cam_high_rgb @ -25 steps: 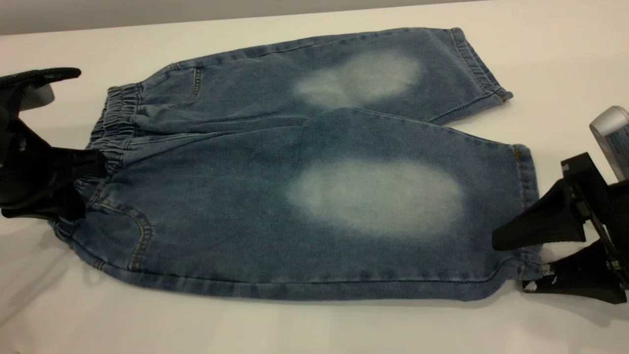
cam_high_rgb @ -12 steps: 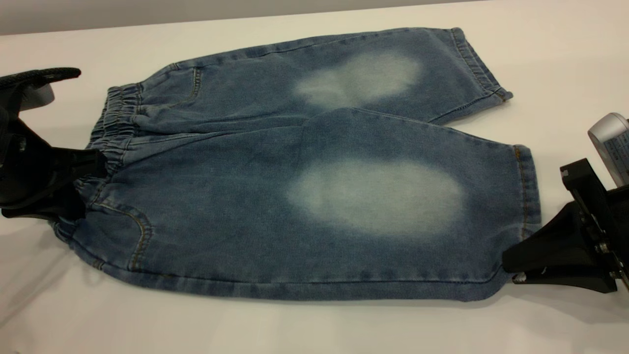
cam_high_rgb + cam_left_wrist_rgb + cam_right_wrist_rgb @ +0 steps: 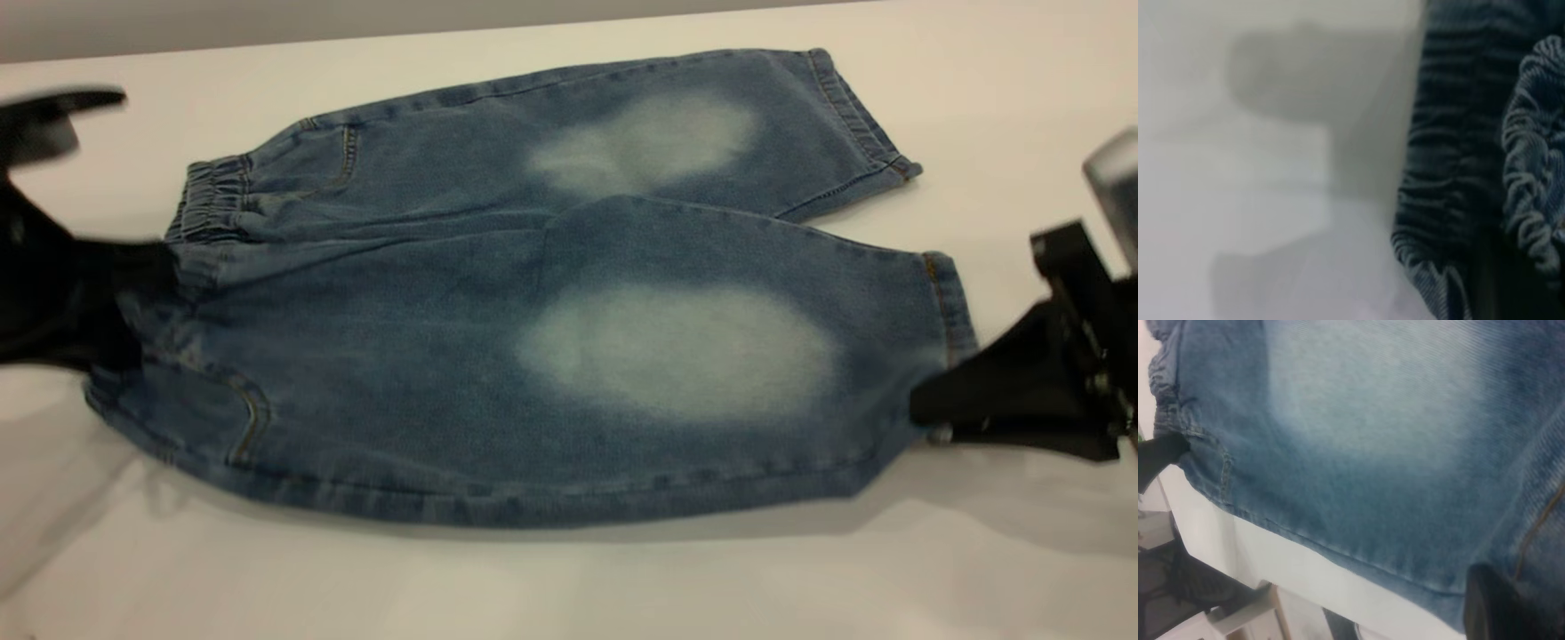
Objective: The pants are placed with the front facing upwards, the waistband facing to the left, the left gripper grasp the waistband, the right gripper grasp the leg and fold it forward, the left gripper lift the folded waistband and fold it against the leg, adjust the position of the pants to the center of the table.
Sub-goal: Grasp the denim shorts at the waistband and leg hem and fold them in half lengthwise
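The pants (image 3: 551,293) lie front up on the table (image 3: 533,587), with the waistband (image 3: 209,200) at the left. My left gripper (image 3: 133,276) is shut on the waistband's near part, and the ruched band (image 3: 1451,153) shows at the right of its wrist view. My right gripper (image 3: 933,404) is shut on the hem corner of the near leg (image 3: 711,356). One black finger (image 3: 1491,607) presses on the denim (image 3: 1391,433). The pants' near edge hangs slightly above the table, with a shadow under it. The far leg (image 3: 658,133) rests flat.
White tabletop (image 3: 978,107) surrounds the pants, with its back edge close behind the far leg. The right wrist view shows the table's near edge (image 3: 1271,553), floor clutter below it and the left gripper (image 3: 1158,457) farther off.
The right gripper went from open beside the hem to shut on it. Both grippers then rose, lifting the pants' near edge off the table. The waistband's near end stretched upward.
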Controlling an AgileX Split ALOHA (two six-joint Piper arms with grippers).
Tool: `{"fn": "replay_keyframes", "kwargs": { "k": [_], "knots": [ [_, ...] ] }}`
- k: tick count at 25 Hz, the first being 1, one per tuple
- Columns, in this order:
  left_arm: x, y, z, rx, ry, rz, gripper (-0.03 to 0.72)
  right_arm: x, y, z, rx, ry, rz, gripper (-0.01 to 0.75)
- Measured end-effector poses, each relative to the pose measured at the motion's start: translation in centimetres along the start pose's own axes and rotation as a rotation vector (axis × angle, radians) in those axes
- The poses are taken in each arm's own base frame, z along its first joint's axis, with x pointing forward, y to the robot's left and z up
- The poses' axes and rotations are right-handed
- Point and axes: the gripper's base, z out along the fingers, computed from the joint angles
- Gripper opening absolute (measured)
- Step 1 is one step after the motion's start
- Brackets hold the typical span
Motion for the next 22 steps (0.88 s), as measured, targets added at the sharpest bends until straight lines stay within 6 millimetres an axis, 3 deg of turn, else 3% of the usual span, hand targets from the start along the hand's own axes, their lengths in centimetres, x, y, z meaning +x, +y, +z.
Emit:
{"fn": "replay_keyframes", "kwargs": {
  "k": [7,22],
  "knots": [
    [-0.9,-0.3,-1.2,0.014,-0.041,0.001,0.067,-1.7,2.1,-1.2,-0.021,-0.081,-0.111,0.027],
    [-6.6,-1.9,-3.2,0.057,-0.139,0.031,0.067,-9.4,6.3,-2.6,-0.060,-0.218,-0.325,0.027]
  ]
}}
